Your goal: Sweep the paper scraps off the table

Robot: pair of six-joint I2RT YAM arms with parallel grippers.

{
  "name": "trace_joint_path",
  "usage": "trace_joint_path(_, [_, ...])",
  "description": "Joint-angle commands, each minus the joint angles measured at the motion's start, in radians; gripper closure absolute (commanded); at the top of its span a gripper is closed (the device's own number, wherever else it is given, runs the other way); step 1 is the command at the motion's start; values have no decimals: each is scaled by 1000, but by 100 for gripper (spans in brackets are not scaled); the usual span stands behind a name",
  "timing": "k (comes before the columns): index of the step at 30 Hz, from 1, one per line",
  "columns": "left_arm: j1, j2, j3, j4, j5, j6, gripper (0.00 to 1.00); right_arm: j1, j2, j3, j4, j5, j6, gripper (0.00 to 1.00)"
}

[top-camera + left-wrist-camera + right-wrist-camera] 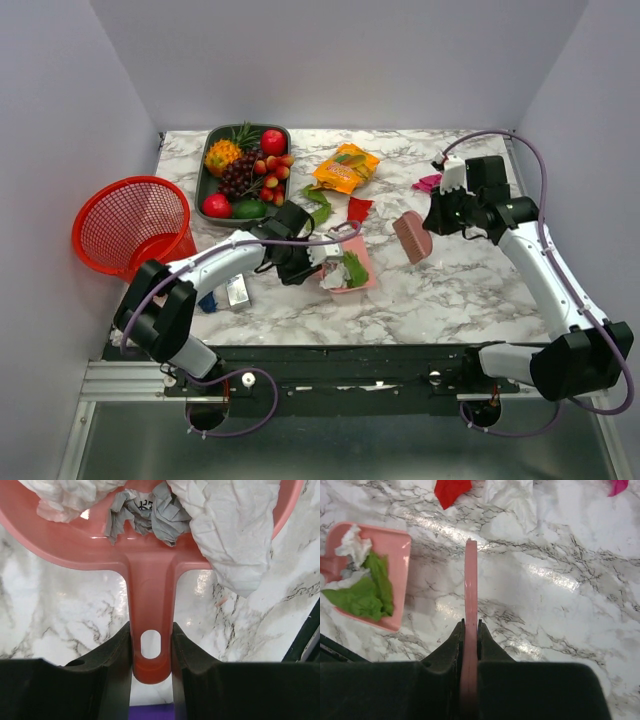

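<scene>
My left gripper (318,252) (151,635) is shut on the handle of the pink dustpan (352,272) (150,580), which rests on the marble table (470,290). Green paper (354,268) (370,590) and white crumpled paper (235,535) lie in the pan. My right gripper (436,218) (470,627) is shut on a pink brush (412,236) (470,580), held right of the pan. A red scrap (358,208) (451,490), a green scrap (318,205) and a magenta scrap (428,183) (618,486) lie on the table beyond. A white crumpled piece (512,500) lies near the red scrap.
A dark fruit tray (208,170) stands at the back left, with an orange snack bag (345,167) beside it. A red mesh basket (135,222) sits off the table's left edge. A small silvery packet (235,293) lies by the left arm.
</scene>
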Motion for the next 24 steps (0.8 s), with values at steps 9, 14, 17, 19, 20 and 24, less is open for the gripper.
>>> trace_joint_path(9, [196, -184, 250, -317, 102, 57, 100, -11, 7, -85, 96, -13, 78, 99])
trace_joint_path(14, [253, -218, 373, -475, 118, 44, 100, -11, 13, -111, 117, -51, 105, 100])
trace_joint_path(17, [271, -202, 472, -583, 138, 21, 100, -11, 21, -105, 114, -50, 102, 99])
trace_joint_path(19, [297, -185, 520, -633, 150, 9, 100, -11, 27, -107, 117, -50, 101, 99])
trace_joint_path(20, [307, -182, 555, -677, 159, 6, 100, -11, 28, -107, 120, -48, 101, 99])
trace_joint_path(24, [354, -175, 624, -774, 136, 29, 100, -11, 37, -105, 136, -50, 105, 100])
